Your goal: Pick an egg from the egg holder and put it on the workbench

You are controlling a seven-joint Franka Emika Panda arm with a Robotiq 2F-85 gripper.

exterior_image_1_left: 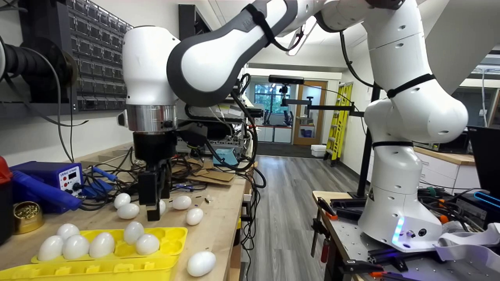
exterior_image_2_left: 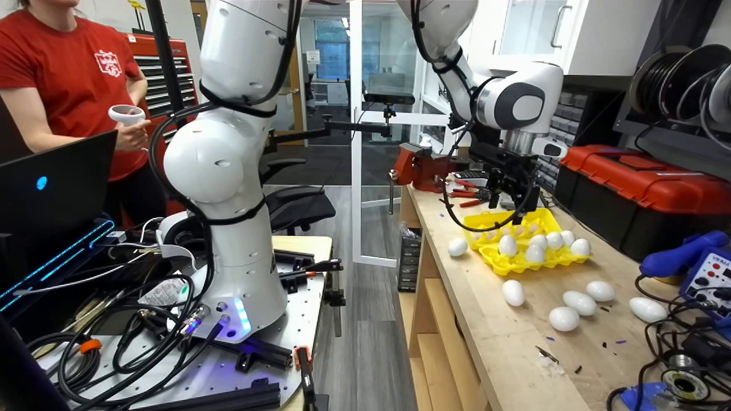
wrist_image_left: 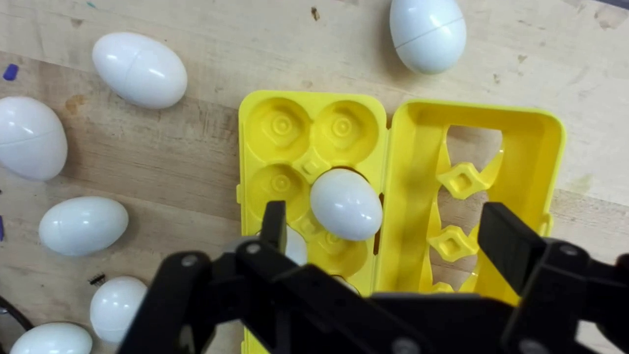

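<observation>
The yellow egg holder (wrist_image_left: 248, 162) lies open on the tan workbench (wrist_image_left: 162, 157), its lid folded flat beside the cups. It shows in both exterior views (exterior_image_1_left: 177, 234) (exterior_image_2_left: 499, 262) with several white eggs in it. One egg (wrist_image_left: 346, 204) sits tilted in a cup; another egg (wrist_image_left: 296, 247) is partly hidden behind a finger. Several loose eggs (wrist_image_left: 140, 70) (exterior_image_1_left: 201, 263) (exterior_image_2_left: 513, 292) lie on the workbench. My gripper (wrist_image_left: 383, 219) is open and empty above the holder, one finger over the cups and one over the lid. It also shows in both exterior views (exterior_image_1_left: 156, 199) (exterior_image_2_left: 517, 200).
A blue soldering station (exterior_image_1_left: 58, 181) and tangled cables (exterior_image_1_left: 117, 168) lie along the wall side. A black toolbox with a red lid (exterior_image_2_left: 651, 177) stands beside the holder. A red vise (exterior_image_2_left: 425, 165) and pliers (exterior_image_2_left: 471, 194) are at the bench's far end.
</observation>
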